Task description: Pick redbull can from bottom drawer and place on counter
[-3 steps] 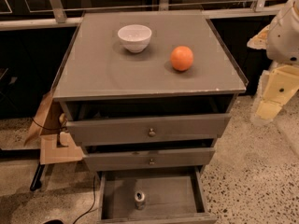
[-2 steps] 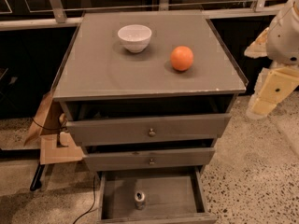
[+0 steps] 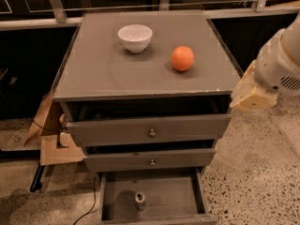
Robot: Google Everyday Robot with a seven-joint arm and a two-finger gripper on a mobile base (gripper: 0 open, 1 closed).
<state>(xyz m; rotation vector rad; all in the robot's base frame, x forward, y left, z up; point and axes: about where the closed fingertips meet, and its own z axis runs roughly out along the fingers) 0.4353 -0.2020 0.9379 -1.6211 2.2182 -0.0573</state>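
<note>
In the camera view, a grey drawer cabinet was seen from above and in front. The bottom drawer (image 3: 180,198) was found pulled well out. The redbull can (image 3: 140,200) was stood upright on its grey floor, left of centre and near the front edge (its silver top turned up towards the camera). The top drawer (image 3: 187,128) and the middle drawer (image 3: 187,157), each fitted with a small brass knob, were seen slightly ajar.

On the tabletop (image 3: 103,67) a white bowl (image 3: 135,37) was set towards the back. An orange (image 3: 182,58) was placed to its right, apart from it.

The tool (image 3: 253,95) was held off the cabinet's right side, near the tabletop's front corner and well apart from the can. The can was not held by it, and how far it was open could not be told. A cardboard box (image 3: 54,146) was seen beside the cabinet's left side, on the speckled floor (image 3: 253,172).
</note>
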